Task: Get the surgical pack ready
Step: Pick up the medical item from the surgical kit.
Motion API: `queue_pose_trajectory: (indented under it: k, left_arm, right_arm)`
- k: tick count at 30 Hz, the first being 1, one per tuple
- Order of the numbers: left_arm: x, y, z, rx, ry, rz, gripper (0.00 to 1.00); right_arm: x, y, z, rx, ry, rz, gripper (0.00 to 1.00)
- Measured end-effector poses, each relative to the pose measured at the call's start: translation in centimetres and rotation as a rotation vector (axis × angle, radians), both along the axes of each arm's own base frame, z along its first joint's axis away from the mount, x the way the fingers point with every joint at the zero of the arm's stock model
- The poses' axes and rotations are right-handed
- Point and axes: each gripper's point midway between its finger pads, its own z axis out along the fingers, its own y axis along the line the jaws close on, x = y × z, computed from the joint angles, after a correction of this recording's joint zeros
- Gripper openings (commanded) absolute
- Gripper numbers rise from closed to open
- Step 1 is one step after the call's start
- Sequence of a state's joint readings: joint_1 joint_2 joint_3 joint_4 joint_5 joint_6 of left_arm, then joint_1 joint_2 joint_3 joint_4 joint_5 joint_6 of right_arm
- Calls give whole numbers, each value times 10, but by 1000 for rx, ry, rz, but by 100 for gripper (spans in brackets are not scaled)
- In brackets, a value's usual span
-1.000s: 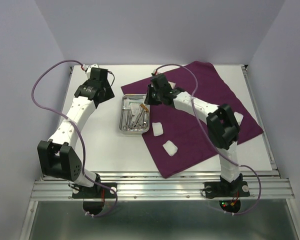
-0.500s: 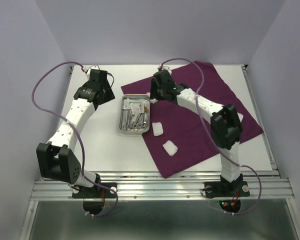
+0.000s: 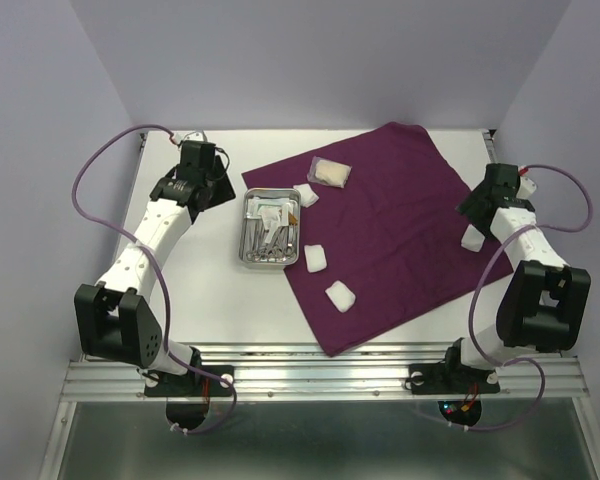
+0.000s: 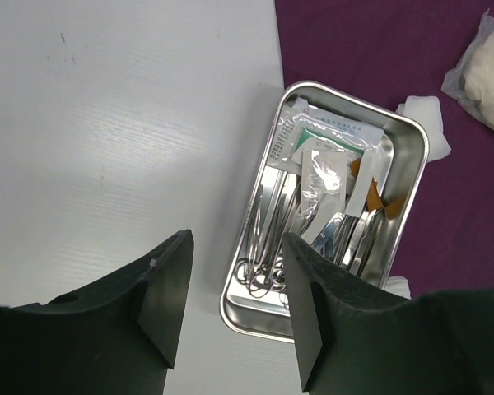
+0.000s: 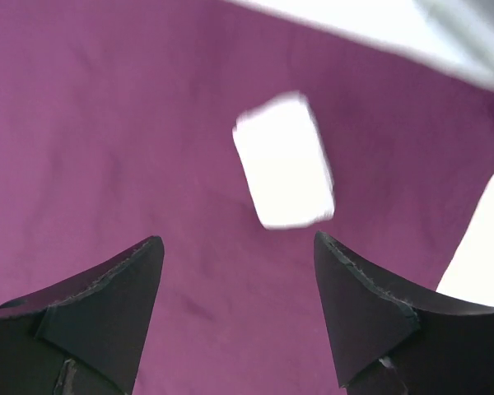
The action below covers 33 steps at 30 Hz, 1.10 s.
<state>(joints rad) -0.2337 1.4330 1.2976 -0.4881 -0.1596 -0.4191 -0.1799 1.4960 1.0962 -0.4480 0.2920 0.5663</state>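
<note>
The dark-purple cloth lies spread right of centre. The steel tray sits at its left edge, holding silver scissors and forceps and clear packets. Gauze squares lie on the cloth at the tray's corner, beside the tray and nearer the front. My left gripper is open above the bare table, just left of the tray. My right gripper is open over the cloth's right side, with one gauze square just ahead of its fingertips.
A clear packet of pale material lies on the cloth behind the tray. White table surrounds the cloth. Grey walls close in the back and sides, and a metal rail runs along the front edge.
My right arm swung from the tray's far corner across to the cloth's right edge, and its jaws opened on the way. The left arm stayed where it was.
</note>
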Motion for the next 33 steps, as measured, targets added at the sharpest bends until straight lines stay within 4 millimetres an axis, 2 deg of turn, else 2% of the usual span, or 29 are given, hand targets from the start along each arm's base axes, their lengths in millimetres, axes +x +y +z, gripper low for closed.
queue_pose_trajectory:
  k: [2, 4, 8, 18, 25, 30, 33]
  left_arm:
    - [-2, -1, -8, -1, 17, -5, 59]
    - [-4, -2, -15, -3, 33, -11, 59]
    - [-6, -4, -22, -7, 50, -22, 59]
    - [-3, -5, -31, 10, 59, -47, 59]
    - [-2, -6, -36, 11, 70, -57, 59]
    - [-2, -7, -37, 10, 74, -62, 59]
    - [-1, -8, -41, 9, 83, -67, 59]
  right_arm:
    - [-16, -4, -18, 21, 57, -25, 80]
    - [-23, -6, -27, 36, 80, -48, 80]
    - [-29, -16, -35, 71, 71, -103, 79]
    - [-49, -22, -82, 205, 37, -110, 81]
    - [-38, -34, -85, 250, -63, -105, 84]
    - [-30, -38, -88, 281, -116, -98, 77]
    - [-25, -41, -87, 302, -153, -102, 70]
